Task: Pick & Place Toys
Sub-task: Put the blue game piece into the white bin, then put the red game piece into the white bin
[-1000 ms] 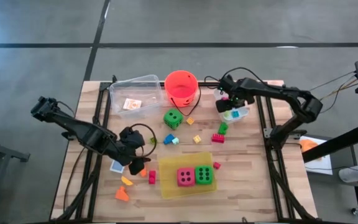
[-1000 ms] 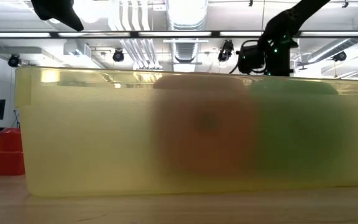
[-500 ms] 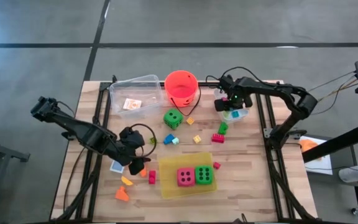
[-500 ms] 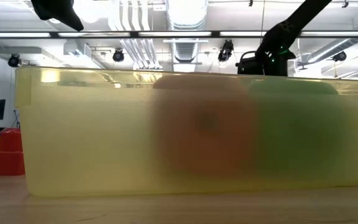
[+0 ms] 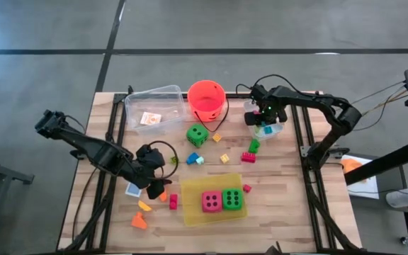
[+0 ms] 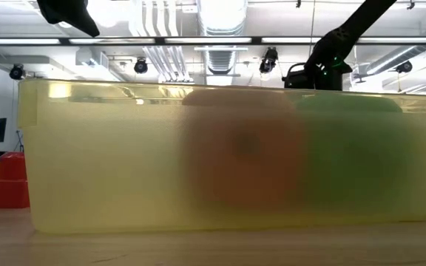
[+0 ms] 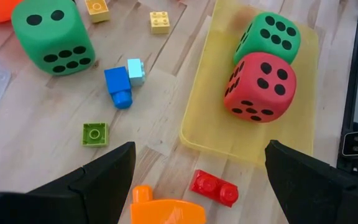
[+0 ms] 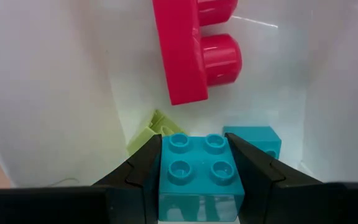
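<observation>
Your right gripper (image 8: 196,180) is clamped on a teal brick (image 8: 197,171), fingers (image 8: 138,177) snug on both sides. It sits over the small white bin (image 5: 269,130) at upper right of the high view, w/ a pink brick (image 8: 194,46), a lime piece (image 8: 151,132) and another teal brick (image 8: 253,140) inside.

Your left gripper (image 7: 194,171) hangs wide apart, holding nothing, at lower left centre of the high view, above an orange piece (image 7: 166,208) and a red brick (image 7: 214,186).

Yellow tray (image 5: 193,212) at bottom centre holds the pink die (image 5: 211,202) and a green die (image 5: 232,199), touching. Second green die (image 5: 197,135) sits mid-table, below the orange bucket (image 5: 207,98). A card (image 5: 149,119) lies in the clear box (image 5: 154,95) at upper left.
</observation>
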